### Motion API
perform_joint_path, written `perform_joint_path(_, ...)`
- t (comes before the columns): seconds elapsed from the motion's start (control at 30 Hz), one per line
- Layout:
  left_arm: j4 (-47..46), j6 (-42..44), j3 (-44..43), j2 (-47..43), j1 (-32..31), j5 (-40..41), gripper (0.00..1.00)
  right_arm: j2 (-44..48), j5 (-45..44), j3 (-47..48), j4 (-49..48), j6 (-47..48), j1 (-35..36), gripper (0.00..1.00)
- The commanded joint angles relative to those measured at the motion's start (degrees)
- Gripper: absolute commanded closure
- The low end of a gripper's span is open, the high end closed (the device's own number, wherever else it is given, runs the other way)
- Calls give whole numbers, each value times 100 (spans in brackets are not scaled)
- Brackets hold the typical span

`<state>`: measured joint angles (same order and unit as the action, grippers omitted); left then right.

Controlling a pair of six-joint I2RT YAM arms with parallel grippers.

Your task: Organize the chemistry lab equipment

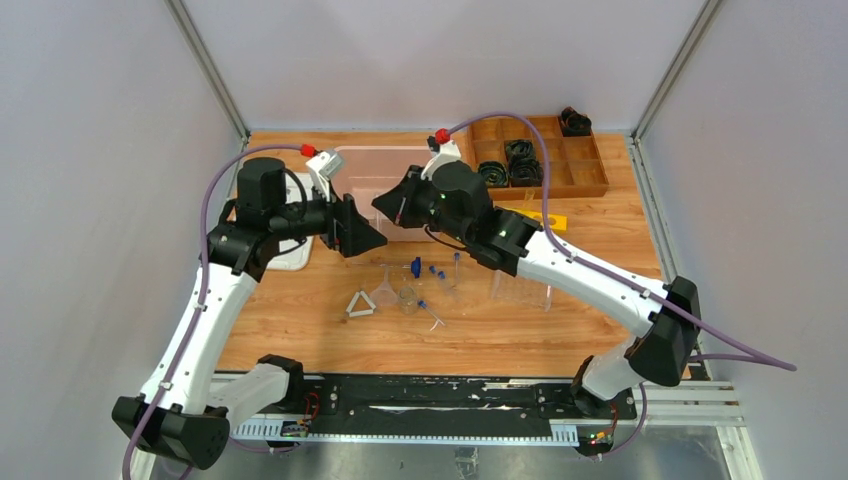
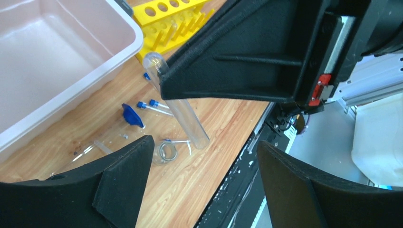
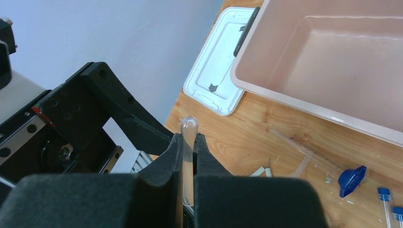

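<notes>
My right gripper (image 3: 188, 142) is shut on a clear test tube (image 3: 188, 129), whose rounded end sticks out past the fingertips. In the top view the right gripper (image 1: 382, 206) hovers near the pink bin (image 1: 375, 170), facing my left gripper (image 1: 372, 236). The left gripper (image 2: 204, 161) is open and empty; the held tube (image 2: 187, 118) shows ahead of it. On the table lie a white triangle (image 1: 361, 305), a clear funnel (image 1: 385, 290), a small clear jar (image 1: 408, 297), a blue cap (image 1: 415, 266), blue-capped small tubes (image 1: 437, 271) and a clear tube rack (image 1: 520, 290).
A white lid (image 1: 290, 252) lies left of the bin. A yellow rack (image 1: 545, 218) lies behind the clear rack. A wooden divided tray (image 1: 585, 165) at the back right holds black coiled bundles (image 1: 520, 160). The table's near edge (image 2: 247, 142) is well away from the left gripper.
</notes>
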<state>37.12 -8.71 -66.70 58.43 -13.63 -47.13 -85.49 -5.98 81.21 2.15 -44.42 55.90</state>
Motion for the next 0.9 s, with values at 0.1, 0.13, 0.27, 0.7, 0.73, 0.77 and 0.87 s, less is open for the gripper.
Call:
perform_joint_path(0.1,-615,-429,-8,21,-8,-58,24,244,-54,126,-295,127,212,100)
perform_joint_path(0.13,-632,-456,-2,51,-8,-102,27,244,-60,130,-307,143,225,100)
perform_joint_path(0.27,-506,-464,-47,113,-8,-220,45,295,-144,19,-485,173,291,100)
perform_joint_path(0.7,-64,91,-165,67,-8,-241,95,505,-391,98,-146,378,303,59)
perform_joint_path(0.73,-10,180,-180,67,-8,-261,97,503,-381,212,157,406,255,50)
perform_joint_path(0.77,49,318,-198,71,-8,-281,98,480,-295,363,444,439,190,44)
perform_joint_path(0.87,208,629,-257,33,-8,-370,100,347,195,894,1173,580,-10,34)
